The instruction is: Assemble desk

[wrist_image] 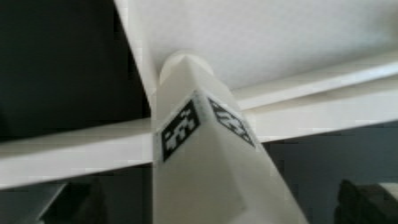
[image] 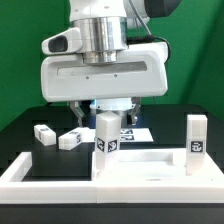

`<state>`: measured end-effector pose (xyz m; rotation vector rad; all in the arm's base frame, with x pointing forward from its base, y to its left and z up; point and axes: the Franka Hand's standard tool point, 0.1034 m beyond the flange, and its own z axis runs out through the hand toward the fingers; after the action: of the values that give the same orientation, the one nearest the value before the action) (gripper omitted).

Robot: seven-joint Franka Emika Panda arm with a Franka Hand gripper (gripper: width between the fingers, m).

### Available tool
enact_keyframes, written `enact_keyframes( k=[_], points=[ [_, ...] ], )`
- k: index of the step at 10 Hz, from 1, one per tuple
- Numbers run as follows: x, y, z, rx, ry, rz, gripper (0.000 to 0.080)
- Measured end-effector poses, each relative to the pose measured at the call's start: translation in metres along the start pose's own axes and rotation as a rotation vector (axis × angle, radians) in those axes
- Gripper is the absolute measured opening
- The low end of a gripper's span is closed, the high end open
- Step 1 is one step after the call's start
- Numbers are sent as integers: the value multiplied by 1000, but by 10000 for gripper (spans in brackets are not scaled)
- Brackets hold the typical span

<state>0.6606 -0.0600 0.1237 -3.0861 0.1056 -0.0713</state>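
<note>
The desk's white tabletop panel point(image: 150, 165) lies flat near the front. Two tagged legs stand upright on it, one at the middle point(image: 105, 135) and one at the exterior view's right point(image: 196, 136). Two more legs point(image: 44, 133) point(image: 72, 138) lie loose on the black table at the exterior view's left. My gripper point(image: 107, 112) hangs just above the middle leg. In the wrist view that leg point(wrist_image: 199, 125) rises between my dark fingers point(wrist_image: 365, 200), with a gap on each side. The gripper point(wrist_image: 210, 208) is open and holds nothing.
A low white U-shaped border wall point(image: 25, 172) runs around the front and sides of the panel. The marker board point(image: 138, 131) lies behind the middle leg. The table surface point(image: 20, 130) is black, against a green backdrop.
</note>
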Motion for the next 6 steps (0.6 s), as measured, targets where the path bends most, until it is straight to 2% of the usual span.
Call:
enact_keyframes(
  k=[1,2,4,5,6],
  points=[
    [2,1,-2,-18,8,-219,648],
    [2,4,-1,-20,7,-337,648],
    [2,3,0,-18,6,-308,648],
    [2,4,0,-17,6,-297,538],
    [2,3,0,-17,6,-263,390]
  ],
)
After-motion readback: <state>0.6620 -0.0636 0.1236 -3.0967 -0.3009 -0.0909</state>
